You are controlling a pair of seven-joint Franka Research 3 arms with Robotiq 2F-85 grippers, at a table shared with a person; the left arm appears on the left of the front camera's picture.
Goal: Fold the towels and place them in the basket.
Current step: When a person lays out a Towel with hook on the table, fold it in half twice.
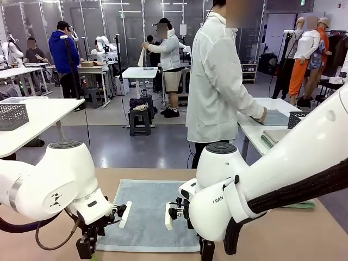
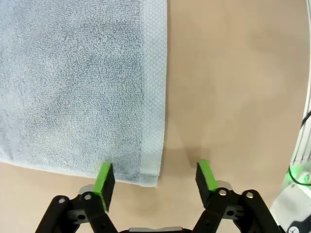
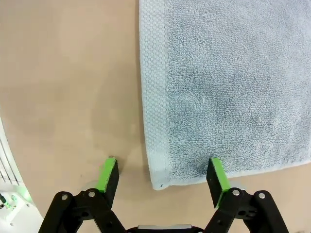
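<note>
**A:** Where's the towel right now?

**B:** The blue-grey towel (image 1: 147, 209) lies spread flat on the tan table (image 1: 304, 234), right in the middle between the two white arms. No fold in it that I can see.

**A:** And the grippers?

**B:** Both are low at the near edge, one at each corner. The left gripper (image 2: 155, 177) has its jaws apart, straddling its corner. One green pad (image 2: 104, 178) sits over the terry just inside the woven hem, and the other pad (image 2: 206, 174) is over bare table just beside the towel. It isn't pinching anything.

**A:** Same on the other side?

**B:** Mirror image. The right gripper (image 3: 164, 177) is spread wide as well. One pad (image 3: 217, 180) is above the cloth and the other pad (image 3: 111, 174) is over the tabletop, with the hem's corner lying between them. Whether the pads actually touch the surface, I can't tell from here.

**A:** What's the person up to?

**B:** The person (image 1: 217, 81), in a white coat, stands at the far side, turned toward a white side table (image 1: 250, 130). One hand (image 1: 263, 115) rests on a grey-blue cloth (image 1: 276, 117) laid there. A dark mesh basket (image 1: 297, 118) sits on that side table just past the cloth, well apart from the spread towel.

**A:** Any sign of a green one?

**B:** A mint green sliver (image 1: 298, 205) shows on the tan table behind the right arm. There's too little of it to say how it lies.
</note>
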